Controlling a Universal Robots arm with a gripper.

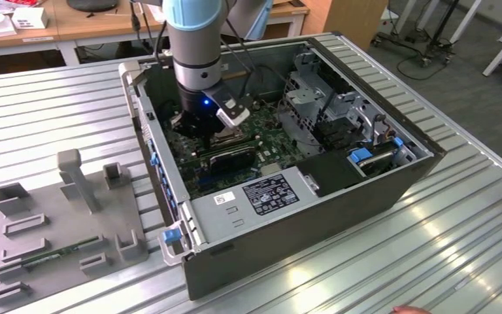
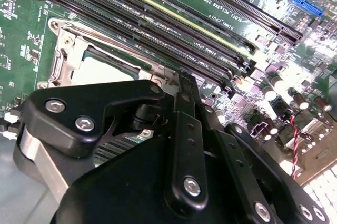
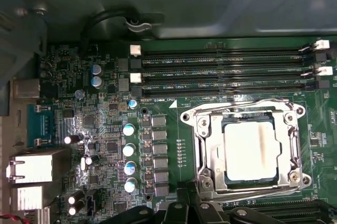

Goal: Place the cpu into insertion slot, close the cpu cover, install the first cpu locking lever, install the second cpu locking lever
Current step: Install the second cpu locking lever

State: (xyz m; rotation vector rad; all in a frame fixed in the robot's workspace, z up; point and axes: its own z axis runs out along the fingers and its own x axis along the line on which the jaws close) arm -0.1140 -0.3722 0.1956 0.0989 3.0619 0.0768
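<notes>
- The cpu (image 3: 249, 151) sits flat in the insertion slot (image 3: 243, 150), pale metal face up toward the arm; in the first wrist view its edges run square with the socket rim and parallel to the memory slots (image 3: 221, 68).
- The chip is square, so no long axis to record. A faint darker streak crosses its face.
- The cpu cover (image 3: 209, 145) lies down over the socket, its silvery frame ringing the chip, which shows through the window. In the second wrist view the same frame (image 2: 73, 55) and a patch of the pale chip (image 2: 100, 71) appear just beyond the gripper's black linkage.
- In the exterior view the arm (image 1: 197, 39) comes down nearly vertical into the open computer case (image 1: 321, 196), wrist low over the green motherboard (image 1: 264, 131), blue light lit on the wrist.
- The gripper (image 1: 200, 134) is directly beside the socket, close above the board; its links fill the near edge in both wrist views.
- Claw state: shut, holding nothing.
- A grey fixture tray (image 1: 59, 229) rests on the metal table (image 1: 460, 248), on the exterior view's left, well apart from the case.
</notes>
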